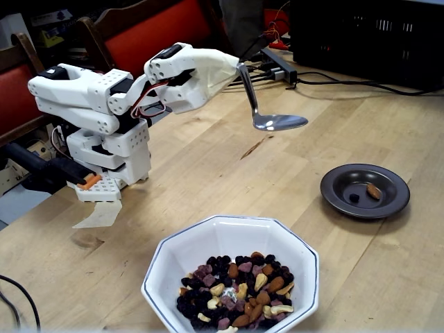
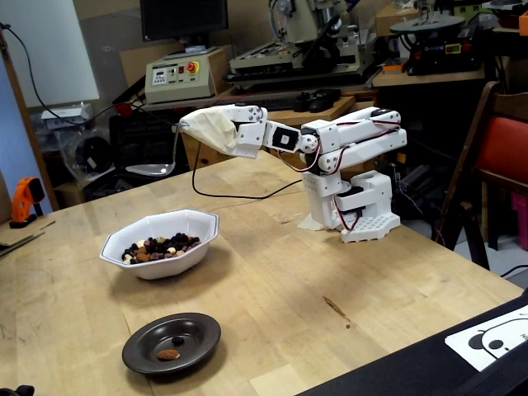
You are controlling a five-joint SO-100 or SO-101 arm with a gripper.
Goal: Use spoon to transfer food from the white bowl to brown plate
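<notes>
Holding the spoon (image 1: 279,123) empty and high above the tabletop (image 1: 388,277), the clenched claw (image 1: 239,68) may overshoot the white bowl (image 1: 166,260) and scatter the food (image 1: 236,291).

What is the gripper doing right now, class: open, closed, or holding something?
Gripper: closed on the spoon by its handle, held in the air above the table, spoon bowl empty.

The claw's (image 1: 232,69) jaws, wrapped in a white cover, are closed on the spoon. The white bowl (image 1: 166,260) is cut off by the bottom edge in a fixed view. The spoon is empty.
</notes>
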